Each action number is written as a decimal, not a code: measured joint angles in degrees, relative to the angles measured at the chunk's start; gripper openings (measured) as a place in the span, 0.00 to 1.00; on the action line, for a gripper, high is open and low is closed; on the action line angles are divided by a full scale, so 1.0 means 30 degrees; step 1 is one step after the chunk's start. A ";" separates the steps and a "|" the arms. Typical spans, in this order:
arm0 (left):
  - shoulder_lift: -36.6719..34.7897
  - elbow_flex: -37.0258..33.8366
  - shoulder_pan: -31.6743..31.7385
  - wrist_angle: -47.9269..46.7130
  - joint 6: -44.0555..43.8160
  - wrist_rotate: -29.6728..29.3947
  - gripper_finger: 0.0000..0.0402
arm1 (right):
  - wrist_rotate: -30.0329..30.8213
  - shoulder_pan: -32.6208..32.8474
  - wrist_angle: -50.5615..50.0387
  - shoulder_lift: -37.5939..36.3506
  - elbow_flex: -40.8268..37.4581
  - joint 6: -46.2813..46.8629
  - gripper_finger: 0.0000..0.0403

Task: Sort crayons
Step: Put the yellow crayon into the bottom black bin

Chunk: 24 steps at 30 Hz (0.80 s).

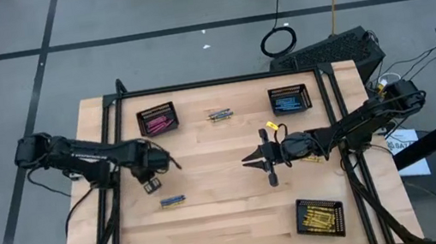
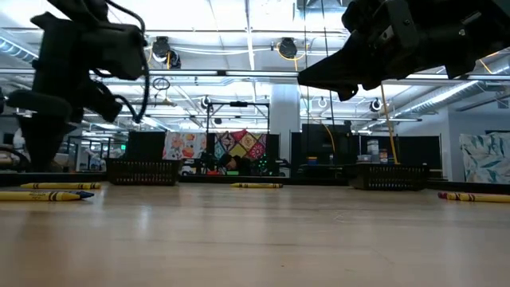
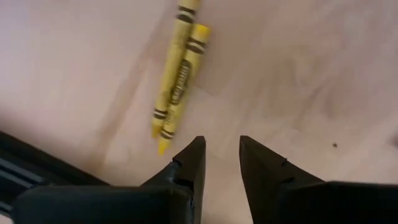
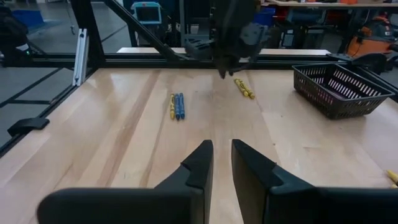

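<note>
Two yellow crayons point(image 3: 177, 81) lie side by side on the wooden table, just ahead of my left gripper point(image 3: 222, 140). That gripper points down over the table's left part point(image 1: 152, 184), slightly open with nothing between its fingers. A yellow and two blue crayons point(image 4: 177, 106) lie nearer the front edge point(image 1: 172, 201). More crayons point(image 1: 219, 115) lie at the far middle, and yellow ones point(image 1: 271, 127) beside my right arm. My right gripper point(image 4: 222, 144) hangs level over the table's middle point(image 1: 247, 159), a narrow gap between its fingers, holding nothing.
Three black mesh baskets stand on the table. One with pink crayons point(image 1: 157, 120) is at the far left, one with blue crayons point(image 1: 289, 100) at the far right, one with yellow crayons point(image 1: 319, 216) at the near right. A black frame point(image 1: 221, 81) edges the table.
</note>
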 joint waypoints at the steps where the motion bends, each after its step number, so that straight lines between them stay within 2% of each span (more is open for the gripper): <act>1: 0.0000 0.0000 0.0477 0.0002 0.0131 -0.0006 0.23 | 0.0000 0.0000 -0.0001 0.0000 0.0000 0.0050 0.11; 7: 0.0000 0.0000 0.3133 0.0006 0.0433 -0.0135 0.36 | -0.0007 0.0000 -0.0008 0.0000 0.0000 0.0267 0.11; 12: 0.0000 -0.0074 0.4173 0.0168 0.1668 -0.0729 0.46 | -0.0015 0.0000 -0.0080 0.0000 0.0000 0.0267 0.11; 24: 0.0540 -0.0124 0.4165 0.1841 0.1938 -0.0909 0.47 | -0.0022 0.0000 -0.0087 0.0000 0.0000 0.0267 0.11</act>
